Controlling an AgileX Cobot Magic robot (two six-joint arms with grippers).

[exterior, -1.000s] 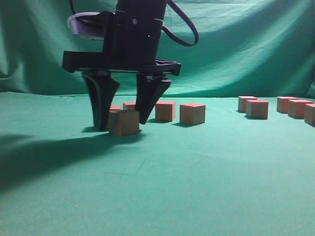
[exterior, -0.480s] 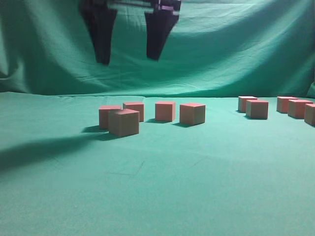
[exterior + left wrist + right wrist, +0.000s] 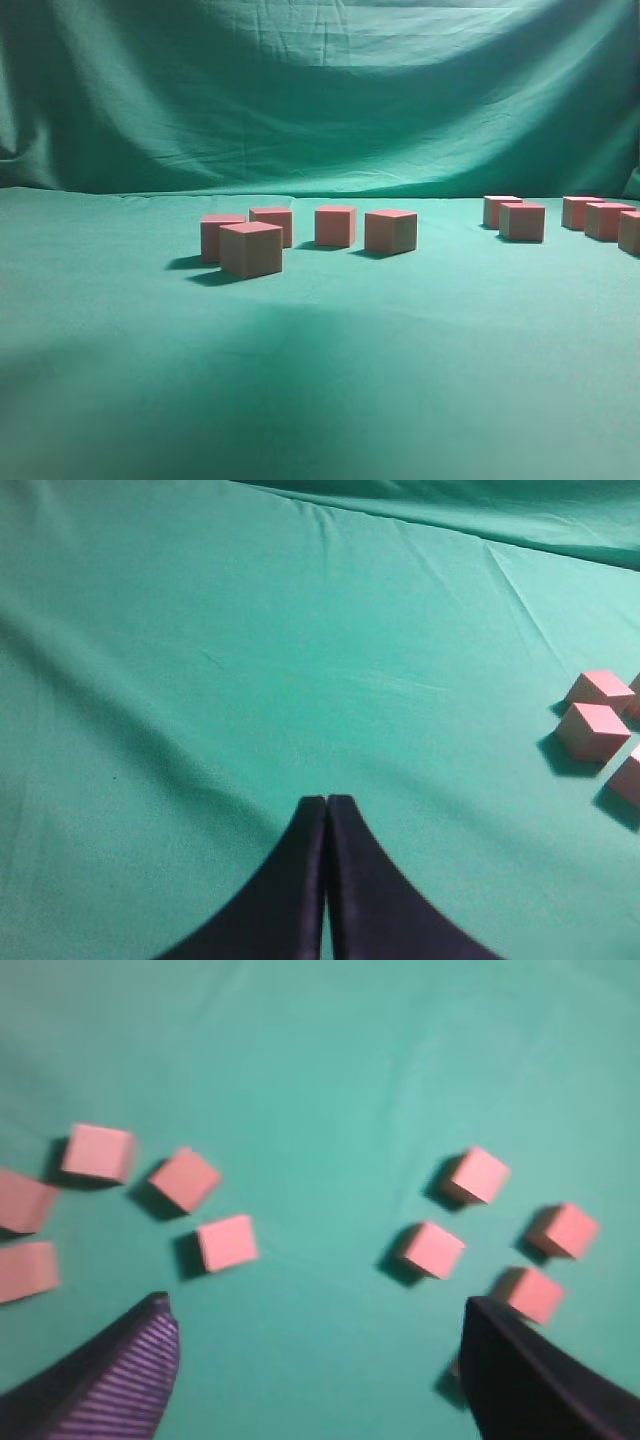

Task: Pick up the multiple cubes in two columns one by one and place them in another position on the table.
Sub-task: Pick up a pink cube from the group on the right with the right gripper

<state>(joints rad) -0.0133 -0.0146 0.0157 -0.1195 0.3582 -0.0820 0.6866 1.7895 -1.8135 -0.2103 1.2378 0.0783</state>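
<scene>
Ten cubes (image 3: 251,249) on the table (image 3: 330,380), in two clusters, none held. In the exterior view, five around the nearest cube: one (image 3: 219,234) just behind it at left, touching or nearly so, three more (image 3: 336,226) strung rightward from it; the other five (image 3: 523,221) well to its right, at the frame's edge. No brand, label or writing readable on any cube, cloth or gripper. Left gripper (image 3: 327,802) low over bare table, well left of four cubes (image 3: 592,729) at that view's right edge, jaws clenched tip to tip on nothing. Right gripper (image 3: 320,1325) high above both clusters, jaws released, spread wide and empty; blurred view.
</scene>
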